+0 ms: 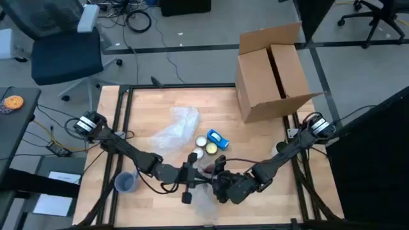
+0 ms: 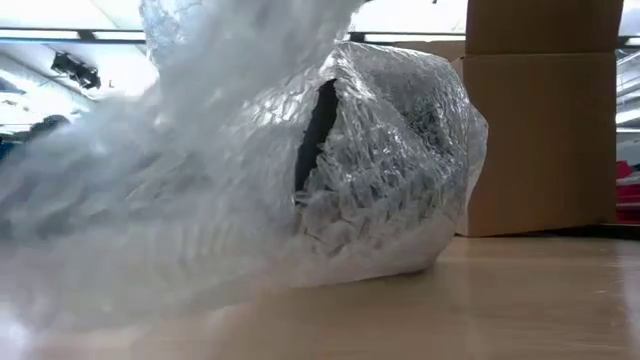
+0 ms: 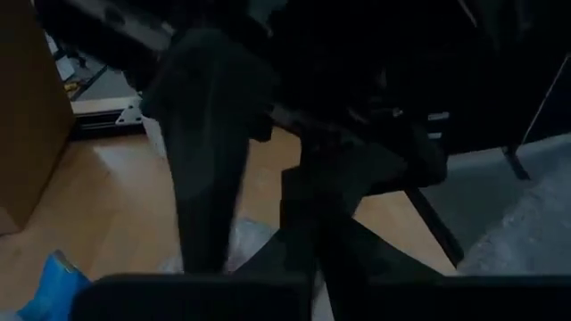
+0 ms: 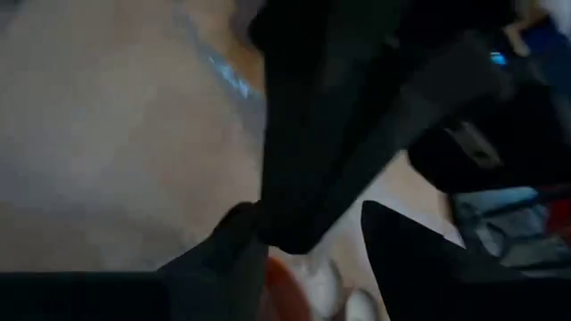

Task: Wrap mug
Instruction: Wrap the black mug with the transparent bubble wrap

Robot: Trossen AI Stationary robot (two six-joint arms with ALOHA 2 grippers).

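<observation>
Soft, slippery bubble wrap (image 2: 380, 170) is bunched near-centre between both grippers (image 1: 208, 179), whose grip cannot be told.

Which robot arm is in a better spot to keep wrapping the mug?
Probably the right. In the high view its gripper sits directly on the bubble wrap bundle near the table's front edge, while the left gripper is just beside it. It's close, though.
</observation>
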